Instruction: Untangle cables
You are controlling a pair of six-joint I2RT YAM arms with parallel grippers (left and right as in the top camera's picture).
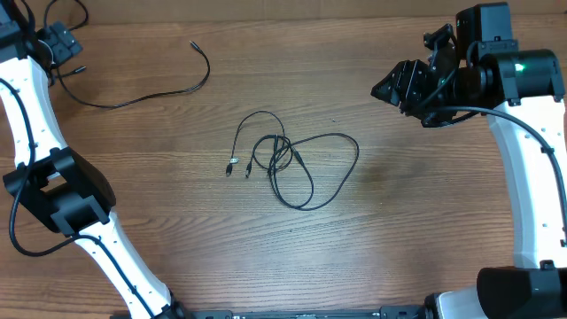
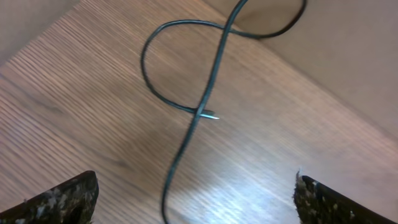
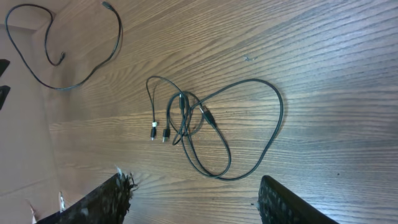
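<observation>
Item one, the left arm (image 1: 34, 106): we are logging white shell links, a bulky black joint housing (image 1: 58, 190) and a thin black wire (image 1: 11, 229) looping beside the shell.

Item two, the right arm (image 1: 532, 195): we are logging matching white links, a black wrist block (image 1: 483, 35), a black base joint (image 1: 523, 288) and a small green light (image 1: 520, 64) glowing on the dark housing.

Item three, the left fingers (image 2: 62, 199) and right fingers (image 3: 102, 199): we are noting black pads, scuffed and flecked with pale specks.
</observation>
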